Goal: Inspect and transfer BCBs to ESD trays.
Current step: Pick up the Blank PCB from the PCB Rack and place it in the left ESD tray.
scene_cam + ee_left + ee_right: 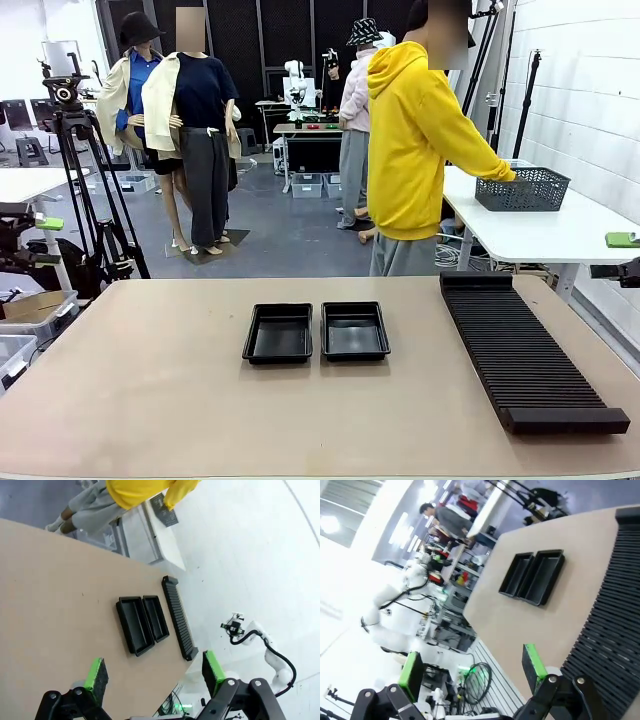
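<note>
The left end effector (154, 675), a black two-finger gripper with green pads, is spread to its full width and holds nothing. It stands well to the left of the long black ribbed slotted rack (525, 355) and looks toward it across the bare tan worktop (130, 380). The left ESD tray (279, 340), a shallow glossy black rectangular plastic tray with a flared rim, lies left of the rack. The matching right ESD tray (355, 336) lies between it and the rack. The two trays are just beside each other and both floors are bare. Each tray's long axis runs parallel to the long axis of the rack, from the robot's side toward the person's side. Beyond the far end of the rack, a person in a yellow hooded top (410, 140) is turned toward a grey wire mesh basket (522, 190) on a white side table (545, 235), one sleeve reaching to the basket's rim. Whether the thin green BCBs are in that basket cannot be told. The right end effector (472, 669), of the same build, is also fully spread and empty. It stands to the right of the rack, so the rack lies between it and both trays. In judgement, the left end effector has the unobstructed approach to the left ESD tray. The right end effector must reach over the rack to the right ESD tray. A board should be lowered with its long axis parallel to the rack.
</note>
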Tool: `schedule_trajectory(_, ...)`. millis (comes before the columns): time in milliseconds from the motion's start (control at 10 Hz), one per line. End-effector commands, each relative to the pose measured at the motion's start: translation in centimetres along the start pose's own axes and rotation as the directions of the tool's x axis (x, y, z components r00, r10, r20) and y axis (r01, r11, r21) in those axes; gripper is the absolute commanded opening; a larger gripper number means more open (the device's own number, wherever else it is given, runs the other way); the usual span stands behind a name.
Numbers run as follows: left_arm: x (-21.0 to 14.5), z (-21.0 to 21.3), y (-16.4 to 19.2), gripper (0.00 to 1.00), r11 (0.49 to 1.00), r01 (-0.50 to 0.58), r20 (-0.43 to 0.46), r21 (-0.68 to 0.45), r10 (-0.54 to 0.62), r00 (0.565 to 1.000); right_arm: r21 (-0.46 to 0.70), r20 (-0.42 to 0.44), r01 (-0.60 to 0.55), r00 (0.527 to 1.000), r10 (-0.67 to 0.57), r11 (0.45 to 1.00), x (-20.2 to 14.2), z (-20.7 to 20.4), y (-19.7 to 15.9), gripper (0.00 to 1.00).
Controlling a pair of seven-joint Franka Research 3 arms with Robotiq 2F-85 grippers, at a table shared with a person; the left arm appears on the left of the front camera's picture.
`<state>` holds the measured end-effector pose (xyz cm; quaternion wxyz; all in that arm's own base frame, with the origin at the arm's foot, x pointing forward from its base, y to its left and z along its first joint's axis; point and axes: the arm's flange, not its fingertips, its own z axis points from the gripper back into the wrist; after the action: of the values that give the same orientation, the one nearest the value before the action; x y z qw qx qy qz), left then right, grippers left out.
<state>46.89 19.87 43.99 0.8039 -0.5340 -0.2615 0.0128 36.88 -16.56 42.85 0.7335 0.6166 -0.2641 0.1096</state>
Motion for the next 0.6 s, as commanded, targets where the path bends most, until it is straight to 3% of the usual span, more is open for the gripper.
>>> schedule_trajectory(0,1.01,0.06,1.52,1.0,0.992,0.081,0.059,-0.094,-0.076,0.995,0.096,0.025,0.01,1.0,-0.013,0.995,0.91,0.69,-2.13,1.0)
schedule_trajectory(300,0.31,0.62,1.48,1.0,0.986,0.131,0.1,-0.106,-0.121,0.988,0.112,0.048,0.029,0.998,-0.035,0.993,0.5,1.03,-2.53,1.0)
schedule_trajectory(500,0.48,0.39,0.86,1.0,0.981,0.146,0.051,-0.126,-0.141,0.989,0.103,0.049,0.031,0.998,-0.036,0.994,0.83,1.24,-2.59,1.0)
